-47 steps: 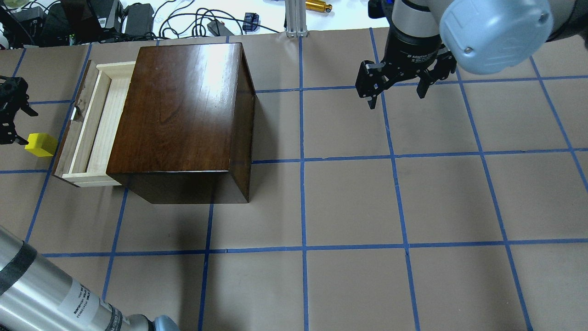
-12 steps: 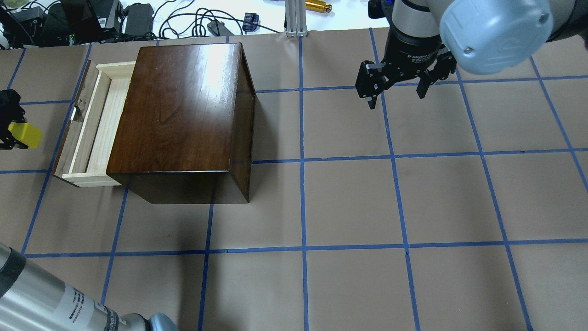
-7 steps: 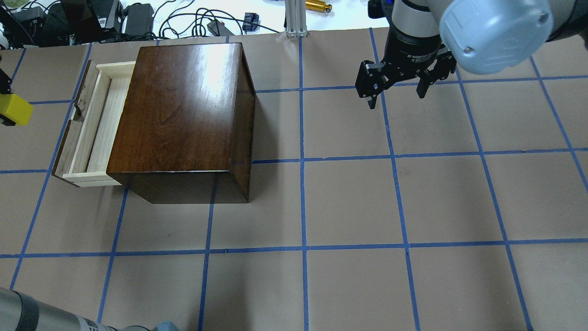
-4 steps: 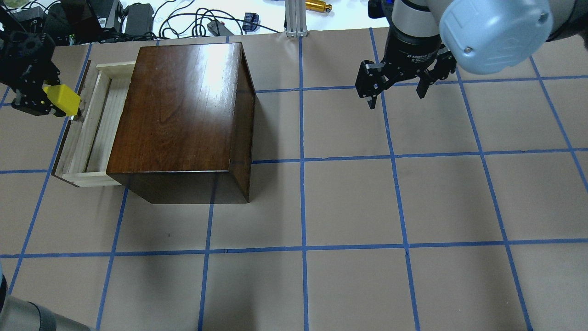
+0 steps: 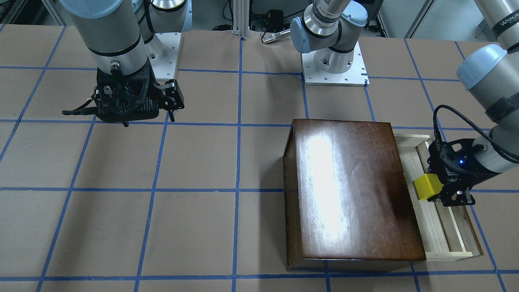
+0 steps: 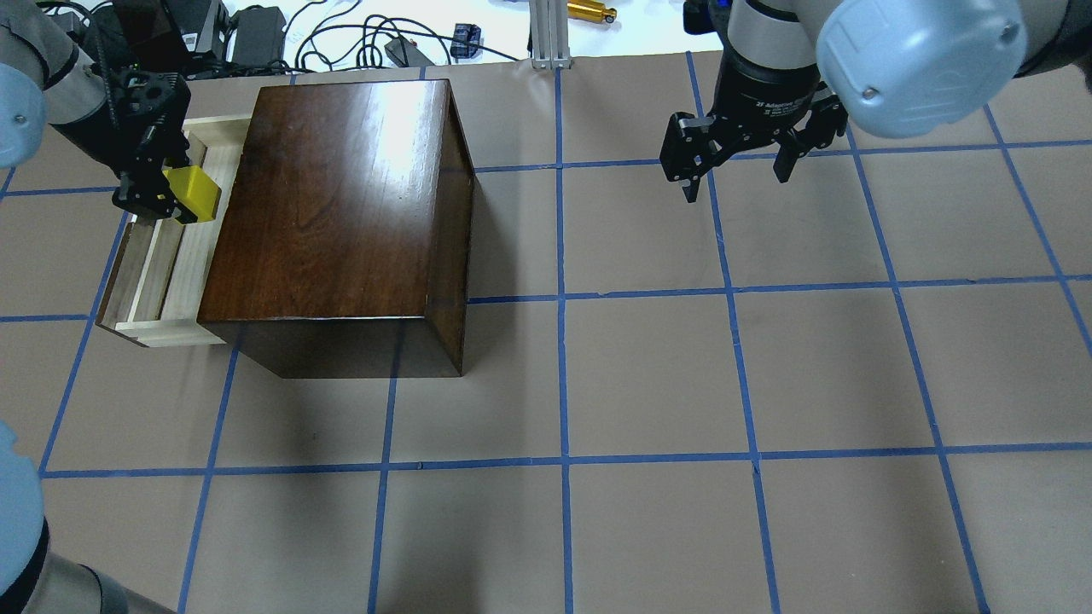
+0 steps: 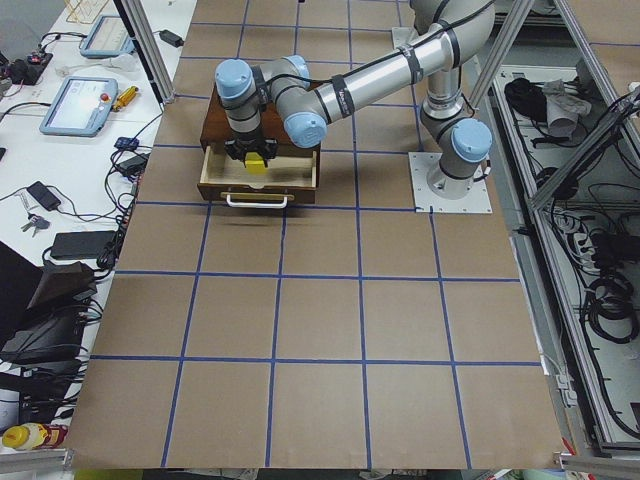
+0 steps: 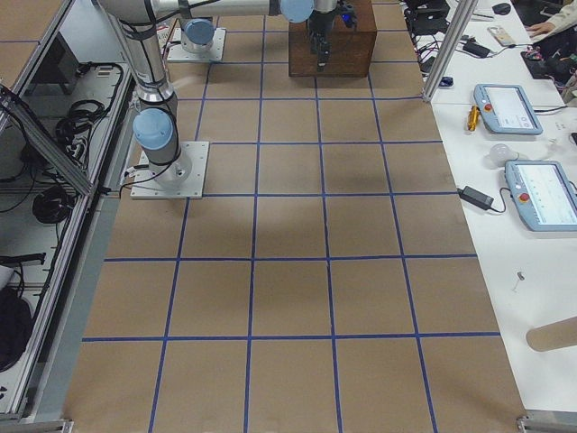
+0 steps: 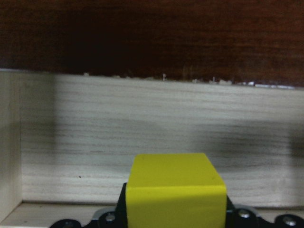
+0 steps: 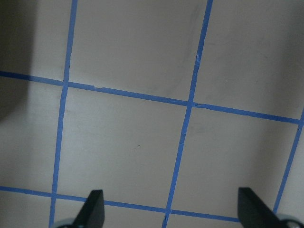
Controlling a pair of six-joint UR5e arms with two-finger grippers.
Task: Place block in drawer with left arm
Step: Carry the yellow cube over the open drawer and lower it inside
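Note:
My left gripper [image 6: 171, 193], black with a small blue light, is shut on the small yellow block [image 6: 194, 194] and holds it above the far part of the open drawer [image 6: 167, 277]. The drawer is a pale wood tray pulled out of the dark-brown box [image 6: 341, 213]. In the front-facing view the block [image 5: 427, 187] hangs over the tray [image 5: 444, 231] beside the box [image 5: 352, 190]. In the left wrist view the block [image 9: 175, 192] sits over the pale drawer floor [image 9: 142, 137]. My right gripper [image 6: 736, 181] is open and empty, far right of the box.
The drawer's dark front panel [image 6: 115, 290] carries a white handle [image 7: 258, 200]. Cables and power bricks [image 6: 256, 34] lie beyond the table's far edge. An aluminium post [image 6: 546, 34] stands at the back. The right wrist view shows bare brown table [image 10: 133, 133] with blue tape lines.
My left gripper closed on the block left of the drawer, lifted it, and carried it right until it hangs over the open drawer. The right arm has not moved.

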